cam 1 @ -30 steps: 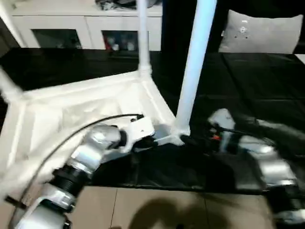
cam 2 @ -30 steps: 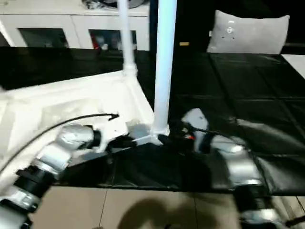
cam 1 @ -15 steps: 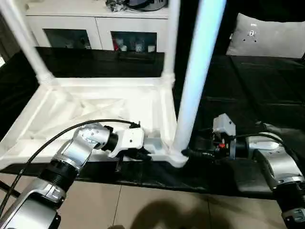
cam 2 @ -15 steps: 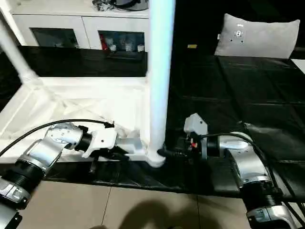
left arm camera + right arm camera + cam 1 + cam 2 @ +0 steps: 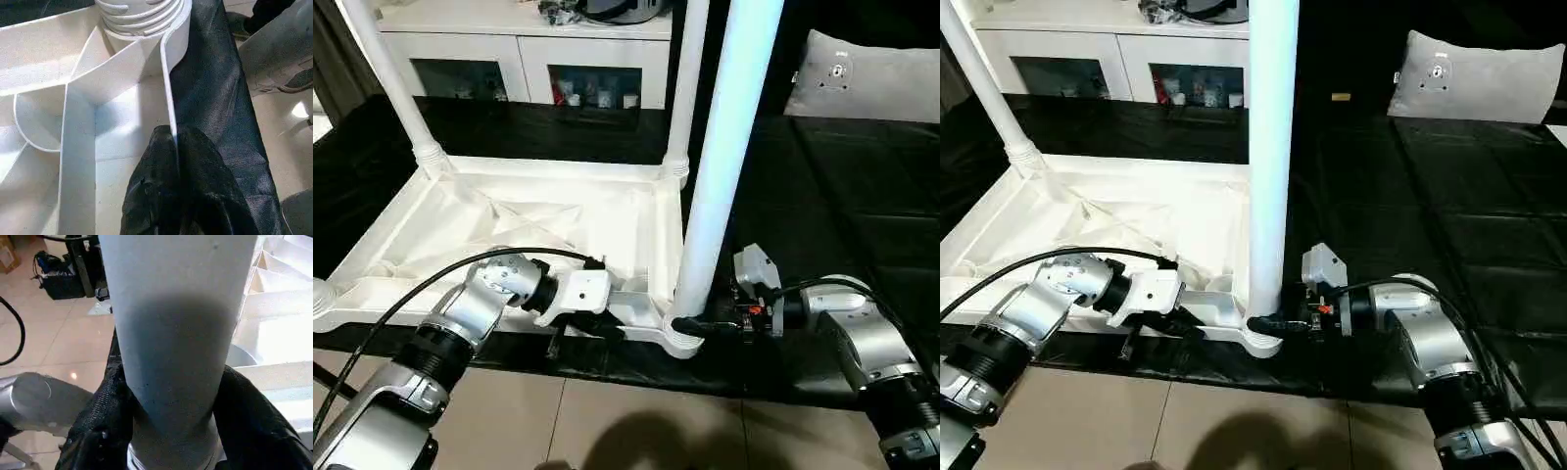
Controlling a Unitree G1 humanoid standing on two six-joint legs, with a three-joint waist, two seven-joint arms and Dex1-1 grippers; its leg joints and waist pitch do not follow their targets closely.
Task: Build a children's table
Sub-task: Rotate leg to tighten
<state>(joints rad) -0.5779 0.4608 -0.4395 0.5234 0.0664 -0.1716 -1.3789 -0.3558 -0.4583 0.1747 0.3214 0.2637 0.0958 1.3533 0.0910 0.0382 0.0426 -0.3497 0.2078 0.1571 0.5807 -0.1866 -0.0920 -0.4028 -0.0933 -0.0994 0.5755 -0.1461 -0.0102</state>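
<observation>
So the table top [image 5: 524, 220] is lying upside down on the black mat, ribs up, and the near corner leg [image 5: 724, 157] stands straight up out of its socket, long axis vertical. That leg sits right between the fingers of the right gripper [image 5: 1268, 324], which comes in level and straddles it low down, just above the socket. Looks wrapped around the tube, though I can't tell if it's actually squeezing. The left gripper [image 5: 597, 325] is clenched on the top's near rim, just beside that same socket. My guess: right arm works the leg while left braces.
</observation>
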